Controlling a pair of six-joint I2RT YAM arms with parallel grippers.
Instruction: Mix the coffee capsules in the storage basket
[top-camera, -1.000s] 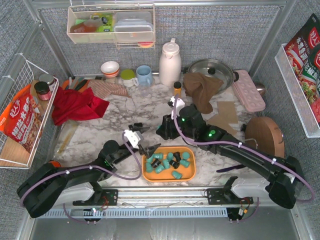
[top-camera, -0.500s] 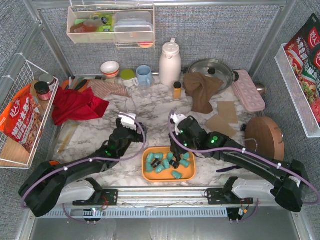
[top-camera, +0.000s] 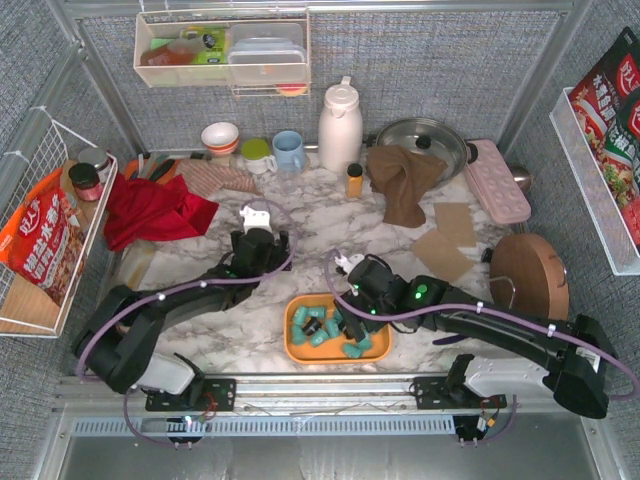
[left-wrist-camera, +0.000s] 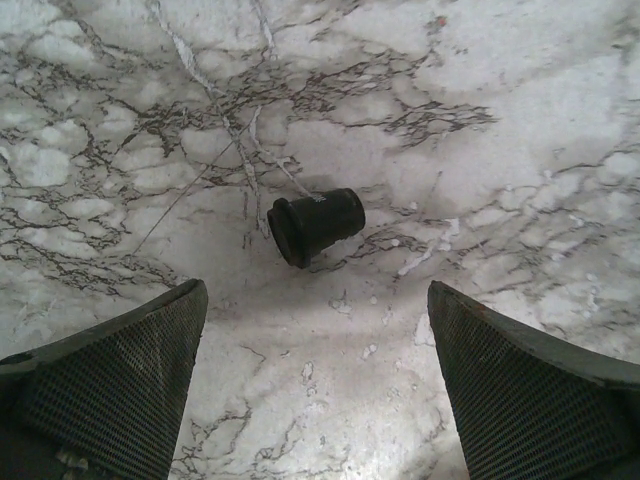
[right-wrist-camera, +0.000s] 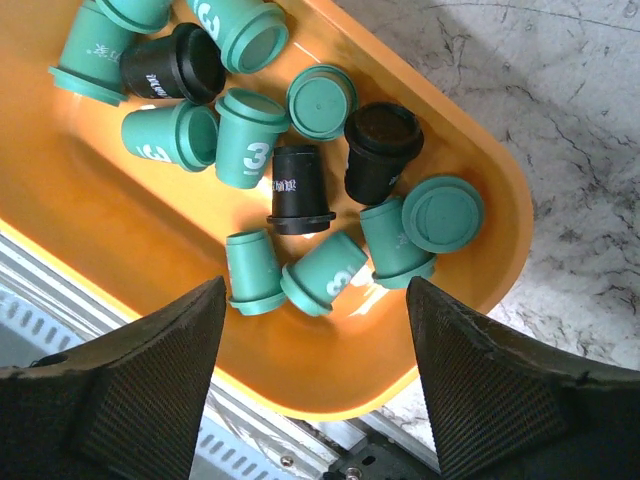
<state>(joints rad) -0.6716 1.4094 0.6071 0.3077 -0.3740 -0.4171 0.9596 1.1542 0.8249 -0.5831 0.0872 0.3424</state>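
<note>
**Both grippers spread: right over the capsule tray, left over a stray black pod**

Nearest the arm bases sits the storage basket (top-camera: 297, 350), a shallow orange tray on the marble table (top-camera: 200, 290). It holds most of the coffee capsules: about ten teal pods (right-wrist-camera: 245, 150) and three black pods (right-wrist-camera: 297, 190). They are tumbled, some on their sides and some rim-down. The blacks sit among the teals near the middle, so the mix looks partly done.

The right gripper (right-wrist-camera: 312, 300) hangs just above that pile with its jaws apart and nothing between them. Likely it is poised to stir or to pick a pod.

Farther out, the left gripper (left-wrist-camera: 315, 295) points down at bare marble with its fingers wide. A single black capsule (left-wrist-camera: 315, 225) lies on its side just ahead of the gap between them, touching neither finger and well apart from the tray. My guess is the arm is lined up to fetch it back.

Behind that:
- A red cloth (top-camera: 150, 210) and a brown cloth (top-camera: 405, 180).
- A small orange bottle (top-camera: 354, 180), a blue mug (top-camera: 289, 150) and a white thermos jug (top-camera: 340, 125).
- A lidded pot (top-camera: 425, 140).

On the left wall, a white wire basket (top-camera: 40, 150) holds a red snack bag (top-camera: 40, 245) and a small jar. On the back wall, a clear bin (top-camera: 222, 48) holds lidded boxes and packets, too small to name.
</note>
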